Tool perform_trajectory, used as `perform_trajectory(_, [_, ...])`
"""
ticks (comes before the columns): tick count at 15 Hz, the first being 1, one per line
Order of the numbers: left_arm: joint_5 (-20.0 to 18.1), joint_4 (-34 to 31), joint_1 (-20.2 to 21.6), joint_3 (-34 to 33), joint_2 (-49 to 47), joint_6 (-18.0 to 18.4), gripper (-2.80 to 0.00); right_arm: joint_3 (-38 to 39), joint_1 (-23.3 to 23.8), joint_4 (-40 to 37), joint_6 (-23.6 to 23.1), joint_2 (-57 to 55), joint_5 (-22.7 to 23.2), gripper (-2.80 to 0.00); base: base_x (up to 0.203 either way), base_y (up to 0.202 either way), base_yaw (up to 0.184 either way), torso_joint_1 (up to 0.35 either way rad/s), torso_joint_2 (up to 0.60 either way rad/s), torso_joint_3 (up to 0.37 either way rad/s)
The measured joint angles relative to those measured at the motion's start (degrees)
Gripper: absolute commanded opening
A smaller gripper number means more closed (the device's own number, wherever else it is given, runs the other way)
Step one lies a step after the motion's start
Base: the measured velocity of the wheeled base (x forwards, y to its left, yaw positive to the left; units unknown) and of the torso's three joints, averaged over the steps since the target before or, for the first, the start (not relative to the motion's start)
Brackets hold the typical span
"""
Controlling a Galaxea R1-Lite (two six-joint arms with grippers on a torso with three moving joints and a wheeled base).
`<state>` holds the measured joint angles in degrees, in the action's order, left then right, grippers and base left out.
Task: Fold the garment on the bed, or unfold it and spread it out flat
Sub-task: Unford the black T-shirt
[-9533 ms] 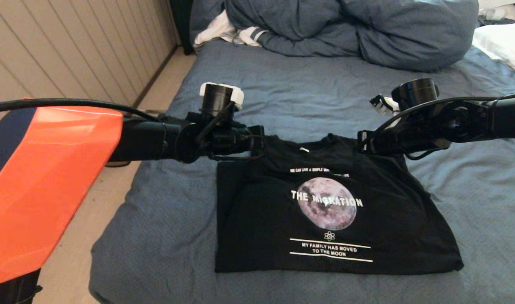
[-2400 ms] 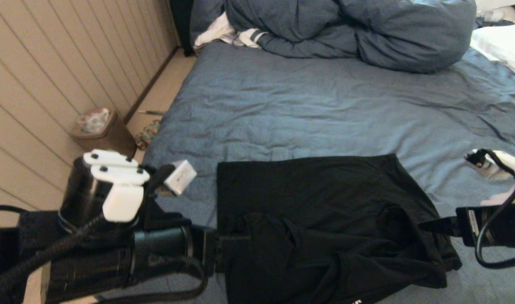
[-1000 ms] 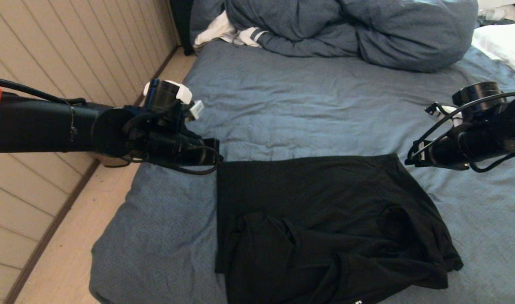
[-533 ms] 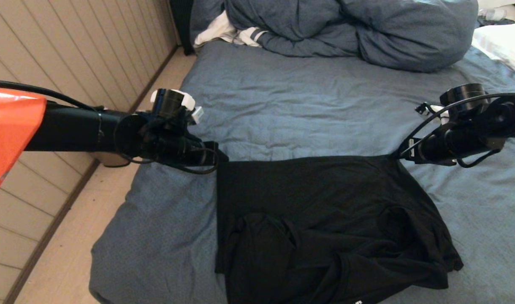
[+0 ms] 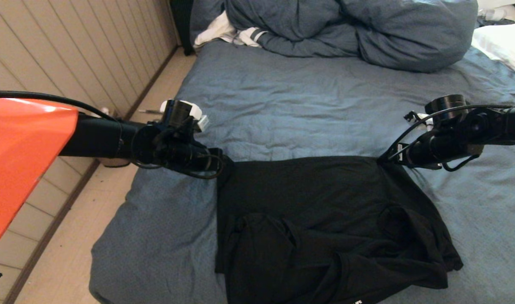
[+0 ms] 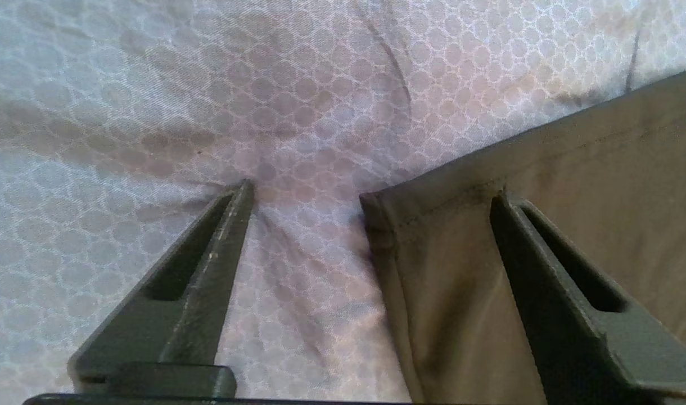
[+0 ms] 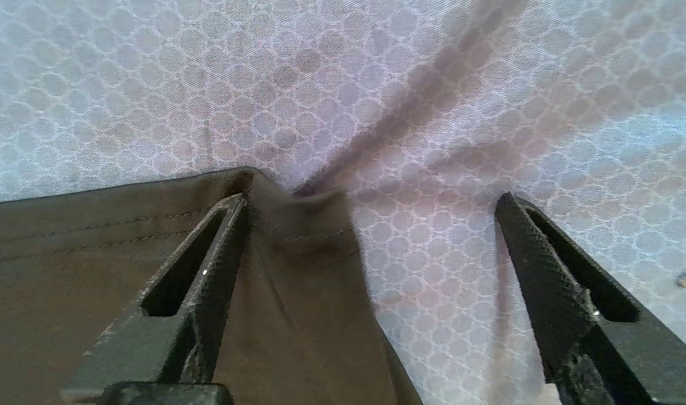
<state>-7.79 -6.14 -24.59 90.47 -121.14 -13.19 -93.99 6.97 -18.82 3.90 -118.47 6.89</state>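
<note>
The black garment (image 5: pixel 325 219) lies on the blue-grey bed (image 5: pixel 304 105), its upper half folded down over the lower half, so the print is hidden. My left gripper (image 5: pixel 223 162) is at its far left corner and my right gripper (image 5: pixel 386 160) at its far right corner. In the left wrist view the left gripper (image 6: pixel 371 194) is open and straddles the hemmed corner of the garment (image 6: pixel 461 270), one finger on the cloth and one on the sheet (image 6: pixel 152 84). The right gripper (image 7: pixel 372 198) is open the same way over the other corner of the garment (image 7: pixel 298 270).
A bunched blue-grey duvet (image 5: pixel 350 29) and a white striped cloth (image 5: pixel 236 33) lie at the head of the bed. A white pillow (image 5: pixel 502 42) is at the far right. A panelled wall (image 5: pixel 71 55) and floor (image 5: pixel 71 253) run along the bed's left side.
Over the last second both arms have come down and inward onto the garment's far corners. The garment has kept its folded shape since the collar end was laid down.
</note>
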Motion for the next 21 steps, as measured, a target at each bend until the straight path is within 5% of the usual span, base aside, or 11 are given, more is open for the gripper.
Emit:
perform_trajectory(14, [-0.2,0.7,-0.8,0.6,2.0,-0.4,-2.80,-1.3,-2.2,0.3,1.1,1.5,0.1,-2.80,0.000,0.000,0.000,0.000,0.00,0.000])
perform_trajectory(21, [5.4,4.5,-0.2,10.4,3.4,-0.1,-2.80,-5.9,-2.9,9.2,2.5,1.5,-0.4,-2.80,0.000,0.000,0.000,0.000,0.00,0.000])
